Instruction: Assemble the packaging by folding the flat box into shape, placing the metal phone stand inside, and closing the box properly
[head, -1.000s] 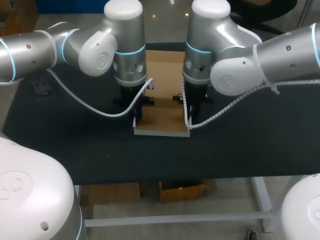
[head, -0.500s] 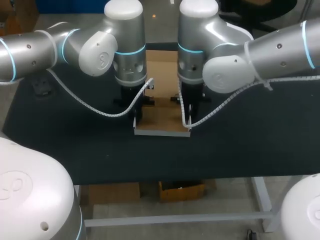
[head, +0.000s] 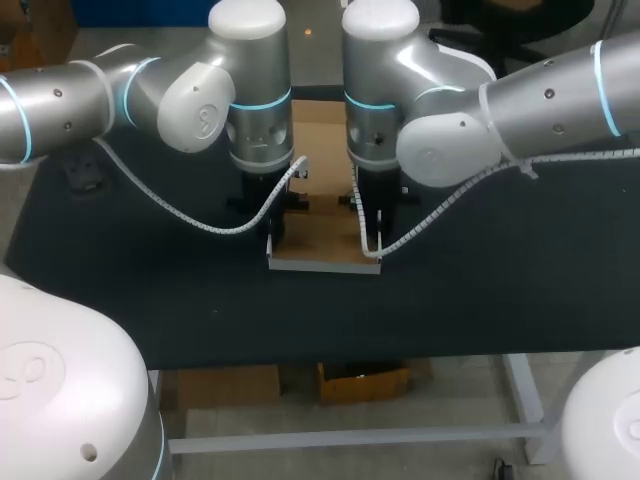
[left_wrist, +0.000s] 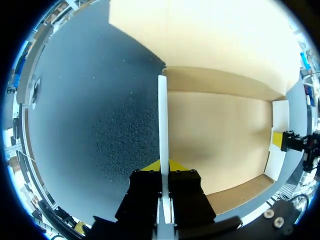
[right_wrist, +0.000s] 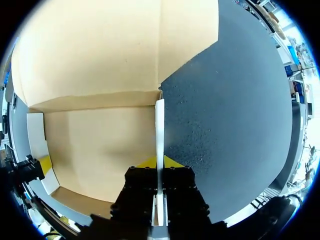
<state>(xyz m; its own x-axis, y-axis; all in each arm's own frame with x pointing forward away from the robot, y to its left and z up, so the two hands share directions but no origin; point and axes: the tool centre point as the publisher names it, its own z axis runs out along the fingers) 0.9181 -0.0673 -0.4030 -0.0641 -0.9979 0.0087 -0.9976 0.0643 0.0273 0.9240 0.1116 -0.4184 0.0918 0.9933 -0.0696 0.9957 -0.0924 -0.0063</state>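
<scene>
our left gripper (left_wrist: 163, 169) pinches the left wall (left_wrist: 162, 110) of the box (head: 325, 238), our right gripper (right_wrist: 159, 164) the right wall (right_wrist: 159, 125), jaws nearly together. the card looks light and bendy, so we'd hold low by the fold.

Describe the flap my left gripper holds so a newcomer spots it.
On the dark table lies a half-folded cardboard box. Its left side flap stands upright, thin white edge up, pinched in the left gripper; the matching right side flap is in the right gripper.
</scene>
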